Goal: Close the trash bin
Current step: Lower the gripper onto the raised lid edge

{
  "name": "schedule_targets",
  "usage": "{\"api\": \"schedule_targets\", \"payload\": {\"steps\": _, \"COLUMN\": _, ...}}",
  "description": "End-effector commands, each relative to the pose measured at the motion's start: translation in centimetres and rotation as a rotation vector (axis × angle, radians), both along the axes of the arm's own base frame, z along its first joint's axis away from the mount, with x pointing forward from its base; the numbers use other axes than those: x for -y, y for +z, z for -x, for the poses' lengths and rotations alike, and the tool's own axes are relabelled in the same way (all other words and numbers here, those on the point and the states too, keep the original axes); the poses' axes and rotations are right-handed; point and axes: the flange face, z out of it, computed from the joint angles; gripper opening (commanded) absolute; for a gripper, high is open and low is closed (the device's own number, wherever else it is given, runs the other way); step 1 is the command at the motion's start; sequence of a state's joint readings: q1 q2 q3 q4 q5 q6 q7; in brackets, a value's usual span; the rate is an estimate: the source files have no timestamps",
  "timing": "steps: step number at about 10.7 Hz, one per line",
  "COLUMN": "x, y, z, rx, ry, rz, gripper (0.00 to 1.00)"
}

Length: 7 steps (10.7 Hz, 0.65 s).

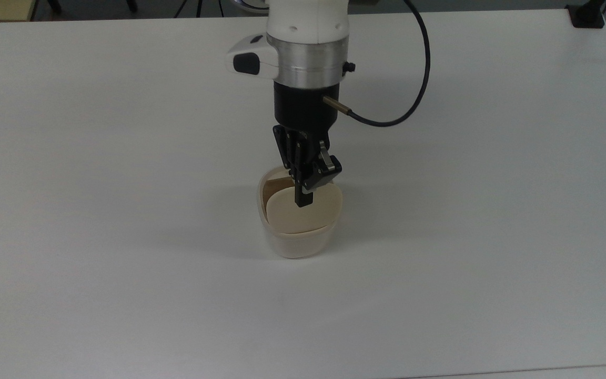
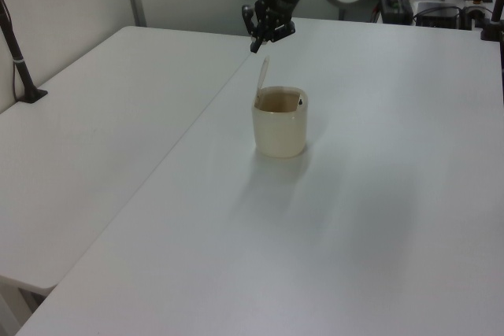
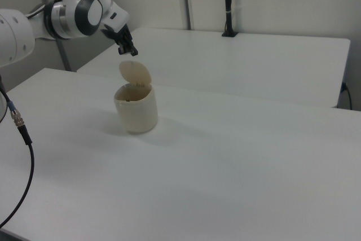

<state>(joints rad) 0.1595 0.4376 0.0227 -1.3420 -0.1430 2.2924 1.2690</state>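
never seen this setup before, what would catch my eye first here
The trash bin stands alone on the white table, its beige lid hinged up and standing open. Just above the lid's top edge hangs the gripper on the white arm, which reaches in from the right view's left.

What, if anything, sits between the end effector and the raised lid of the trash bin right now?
Nothing visible. The end effector hangs just above the upright lid of the trash bin, with open air between them. The white table around the bin is bare.
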Motion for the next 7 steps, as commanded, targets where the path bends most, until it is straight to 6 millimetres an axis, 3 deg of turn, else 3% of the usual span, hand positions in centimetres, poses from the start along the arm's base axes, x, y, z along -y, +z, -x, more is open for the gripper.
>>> {"api": "schedule_targets", "payload": {"steps": 1, "x": -0.4, "y": -0.6, "z": -0.1, "rx": 0.006, "ry": -0.001, "rz": 0.039, "gripper": 0.00}}
{"api": "schedule_targets", "payload": {"steps": 3, "x": -1.1, "y": -1.1, "z": 0.4, "rx": -0.002, "ry": 0.034, "rz": 0.070, "gripper": 0.00}}
{"api": "schedule_targets", "payload": {"steps": 5, "x": -0.4, "y": -1.4, "z": 1.3, "rx": -0.023, "ry": 0.054, "rz": 0.091, "gripper": 0.00}}
{"api": "schedule_targets", "payload": {"steps": 7, "x": -1.1, "y": -2.8, "z": 2.1, "rx": -0.055, "ry": 0.095, "rz": 0.103, "gripper": 0.00}}
